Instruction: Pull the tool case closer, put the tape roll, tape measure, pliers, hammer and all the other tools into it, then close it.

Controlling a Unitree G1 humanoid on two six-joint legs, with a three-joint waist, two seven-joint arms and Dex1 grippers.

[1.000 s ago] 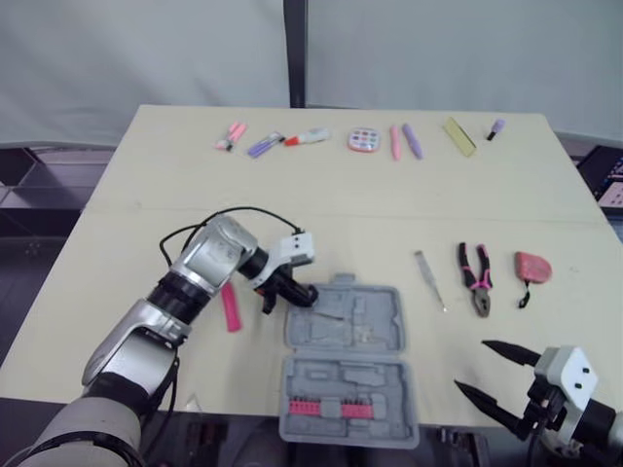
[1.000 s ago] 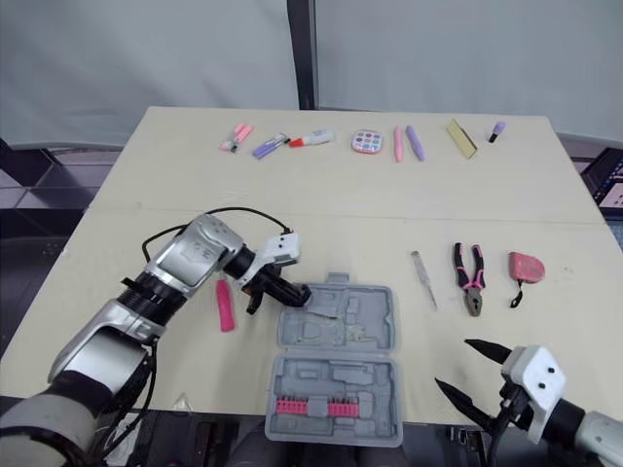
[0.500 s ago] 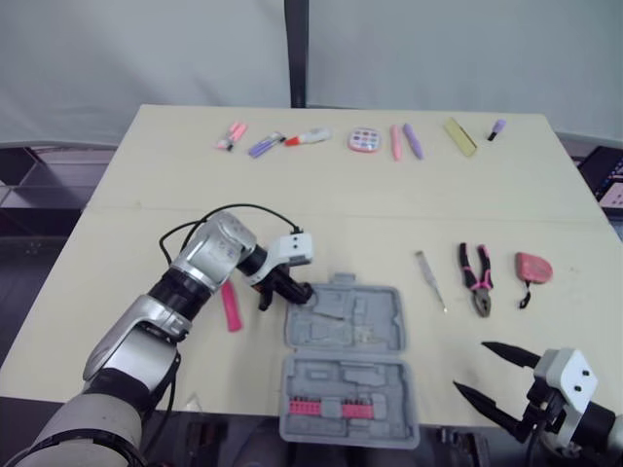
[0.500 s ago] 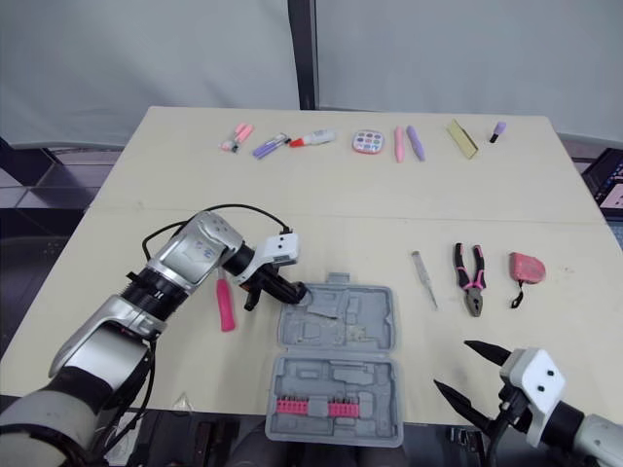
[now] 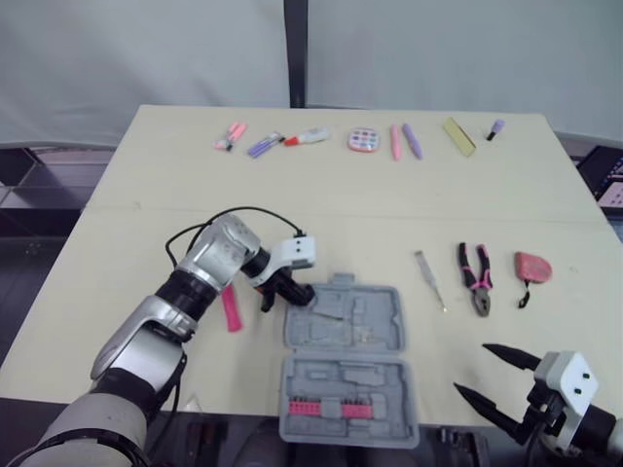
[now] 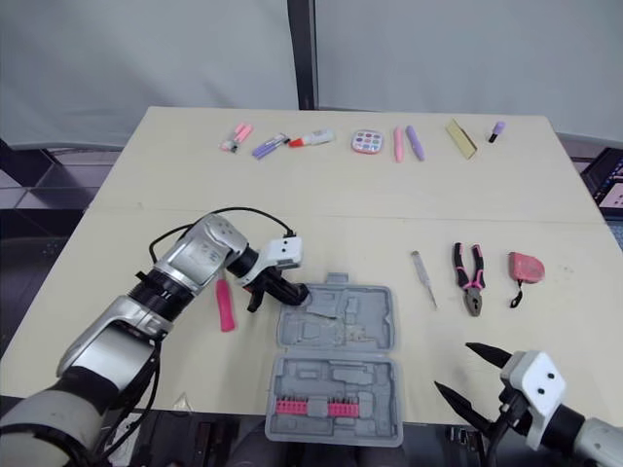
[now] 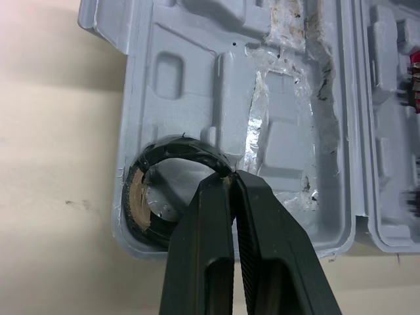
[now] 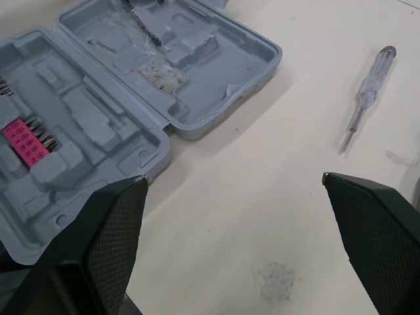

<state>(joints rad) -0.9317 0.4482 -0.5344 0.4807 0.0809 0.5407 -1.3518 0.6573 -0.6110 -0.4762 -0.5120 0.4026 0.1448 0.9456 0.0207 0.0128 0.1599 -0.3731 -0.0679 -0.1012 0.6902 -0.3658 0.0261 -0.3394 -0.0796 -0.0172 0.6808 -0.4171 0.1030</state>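
The left jaws are pressed together on the rim of a black tape roll [image 7: 139,220], pinching it at the left far corner of the far half of an open grey plastic tool case [image 5: 387,336]; whether the roll rests on the tray cannot be told. The case lies near the front edge of the beige worktop [image 5: 341,195]. The right jaws are spread wide above the worktop's near right edge. Pink-handled pliers [image 5: 475,277], a pink tape measure [image 5: 532,266] and a clear-handled screwdriver [image 5: 428,279] lie right of the case.
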